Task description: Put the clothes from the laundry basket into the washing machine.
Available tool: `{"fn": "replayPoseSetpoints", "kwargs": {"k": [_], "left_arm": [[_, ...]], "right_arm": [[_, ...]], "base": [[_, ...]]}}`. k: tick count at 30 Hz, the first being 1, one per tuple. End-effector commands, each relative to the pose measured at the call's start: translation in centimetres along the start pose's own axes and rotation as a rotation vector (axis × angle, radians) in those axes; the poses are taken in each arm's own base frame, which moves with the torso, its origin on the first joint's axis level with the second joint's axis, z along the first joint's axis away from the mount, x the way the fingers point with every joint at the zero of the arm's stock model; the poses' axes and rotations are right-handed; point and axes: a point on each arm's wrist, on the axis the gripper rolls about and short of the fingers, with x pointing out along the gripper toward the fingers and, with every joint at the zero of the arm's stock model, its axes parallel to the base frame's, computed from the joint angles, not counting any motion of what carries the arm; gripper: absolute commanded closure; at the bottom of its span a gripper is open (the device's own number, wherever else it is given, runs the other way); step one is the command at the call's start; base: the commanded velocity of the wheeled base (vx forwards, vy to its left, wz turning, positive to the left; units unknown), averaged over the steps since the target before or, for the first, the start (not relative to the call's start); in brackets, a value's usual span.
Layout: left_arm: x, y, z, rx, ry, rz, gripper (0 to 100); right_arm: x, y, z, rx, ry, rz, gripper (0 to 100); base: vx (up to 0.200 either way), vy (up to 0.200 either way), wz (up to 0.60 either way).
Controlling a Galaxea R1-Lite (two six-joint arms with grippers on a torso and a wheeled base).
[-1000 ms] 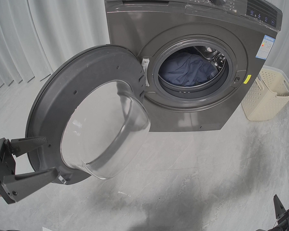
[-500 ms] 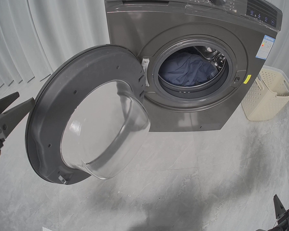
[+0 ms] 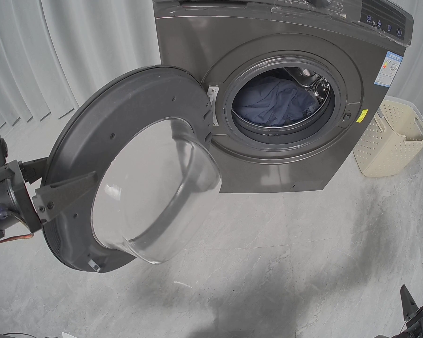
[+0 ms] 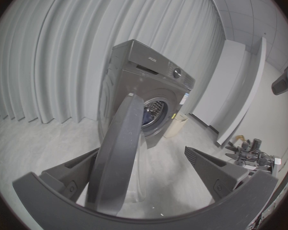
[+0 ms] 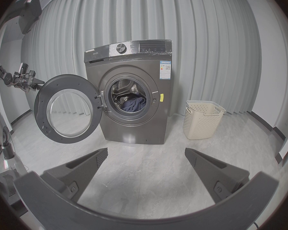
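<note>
Blue clothes (image 3: 272,102) are lying in the washing machine (image 3: 268,24), laundry basket (image 3: 390,142) seemingly empty; left gripper (image 4: 141,149) is straddling the open door (image 3: 127,104), jaws apart; right gripper (image 5: 146,150) is hanging near, jaws apart.

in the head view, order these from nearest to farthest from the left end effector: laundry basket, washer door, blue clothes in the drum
1. Washer door, swung open at left; the left end effector straddles its edge.
2. Blue clothes, inside the drum, centre.
3. Laundry basket, on the floor right of the washing machine.
</note>
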Motion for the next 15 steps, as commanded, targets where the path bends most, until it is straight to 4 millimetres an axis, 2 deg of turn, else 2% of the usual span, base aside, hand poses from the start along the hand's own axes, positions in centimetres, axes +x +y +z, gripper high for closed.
{"fn": "replayPoseSetpoints", "kwargs": {"k": [1, 7, 14, 15], "left_arm": [[-0.2, -2.6, 0.2, -0.034, -0.003, -0.191, 0], [-0.2, -3.2, 0.3, -0.045, -0.006, -0.21, 0], [0.7, -2.3, 0.4, -0.046, -0.014, -0.106, 0], [1.3, -1.9, 0.3, -0.046, -0.012, -0.08, 0]], "right_arm": [[0.0, 0.0, -0.5, 0.001, 0.002, 0.001, 0], [0.0, 0.0, -0.5, 0.001, 0.002, 0.0, 0], [0.0, 0.0, -0.5, 0.0, 0.004, 0.001, 0], [0.0, 0.0, -0.5, 0.0, 0.002, 0.001, 0]], "base": [[0.0, 0.0, 0.0], [0.0, 0.0, 0.0], [0.0, 0.0, 0.0], [0.0, 0.0, 0.0]]}}
